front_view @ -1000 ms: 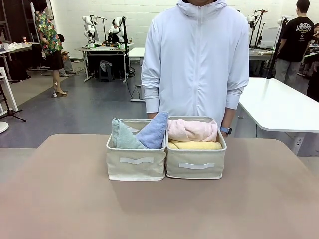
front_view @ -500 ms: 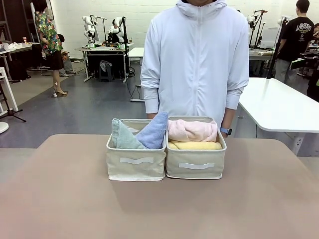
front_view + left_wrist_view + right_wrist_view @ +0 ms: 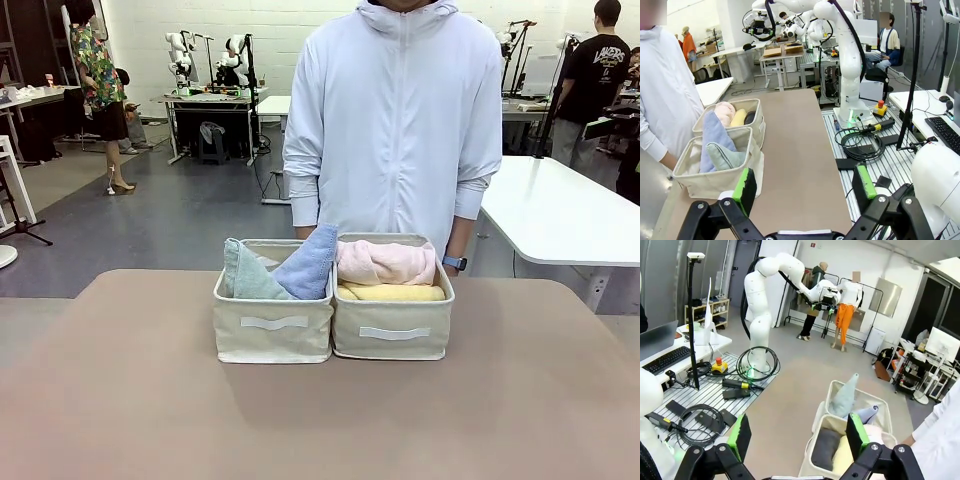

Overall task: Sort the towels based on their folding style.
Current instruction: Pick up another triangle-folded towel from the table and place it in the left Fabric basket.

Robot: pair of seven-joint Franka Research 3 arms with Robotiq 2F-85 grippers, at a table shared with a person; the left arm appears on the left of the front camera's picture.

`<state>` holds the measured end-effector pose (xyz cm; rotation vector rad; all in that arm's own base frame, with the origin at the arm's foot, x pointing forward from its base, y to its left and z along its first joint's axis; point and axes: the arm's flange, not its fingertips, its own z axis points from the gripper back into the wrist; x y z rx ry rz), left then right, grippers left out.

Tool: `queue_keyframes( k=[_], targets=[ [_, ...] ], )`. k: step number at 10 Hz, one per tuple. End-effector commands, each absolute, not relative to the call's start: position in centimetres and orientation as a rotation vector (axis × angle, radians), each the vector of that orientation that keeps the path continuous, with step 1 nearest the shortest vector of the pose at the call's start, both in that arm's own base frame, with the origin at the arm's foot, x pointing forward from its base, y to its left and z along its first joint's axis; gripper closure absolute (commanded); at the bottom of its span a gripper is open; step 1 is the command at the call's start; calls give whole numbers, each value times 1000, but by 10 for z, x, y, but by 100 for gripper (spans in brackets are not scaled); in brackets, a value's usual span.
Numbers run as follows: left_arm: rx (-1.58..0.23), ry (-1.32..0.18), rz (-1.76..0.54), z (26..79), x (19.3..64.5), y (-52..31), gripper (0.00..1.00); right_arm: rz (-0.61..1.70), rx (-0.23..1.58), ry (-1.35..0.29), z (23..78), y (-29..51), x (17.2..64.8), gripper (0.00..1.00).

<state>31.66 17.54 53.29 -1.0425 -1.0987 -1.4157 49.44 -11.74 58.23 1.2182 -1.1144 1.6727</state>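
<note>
Two beige fabric bins sit side by side, touching, near the far edge of the table (image 3: 120, 400), about midway along it. A person in a white zip jacket (image 3: 395, 120) stands just behind them at the far side.

Left bin (image 3: 273, 335): sage-green cone towel (image 3: 245, 278) and light-blue cone towel (image 3: 308, 265), both upright, tips above the rim, leaning against each other.

Right bin (image 3: 392, 335): pale pink rolled towel (image 3: 385, 262) lying behind the yellow rolled towel (image 3: 392, 292). From the right wrist view a dark grey rolled towel (image 3: 825, 449) lies in the same bin beside the yellow one. White towel: cannot make it out.

Left gripper (image 3: 802, 187): fingers spread wide, nothing between the green pads, hanging off the table's end, well apart from the bins.

Right gripper (image 3: 797, 437): likewise spread wide and empty, held off the opposite end of the table, looking toward the bins.
</note>
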Motion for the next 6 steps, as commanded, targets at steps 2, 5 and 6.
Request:
queue_keyframes(
  k=[2,5,6],
  targets=[
    [-1040,-1137,-1424,533,315,175,0,1689,1212,-1117,579,-118,490,0],
    [-1040,-1137,-1424,533,315,175,0,1689,1212,-1117,579,-118,490,0],
    [-1040,-1137,-1424,533,315,175,0,1689,1212,-1117,579,-118,490,0]
  ],
)
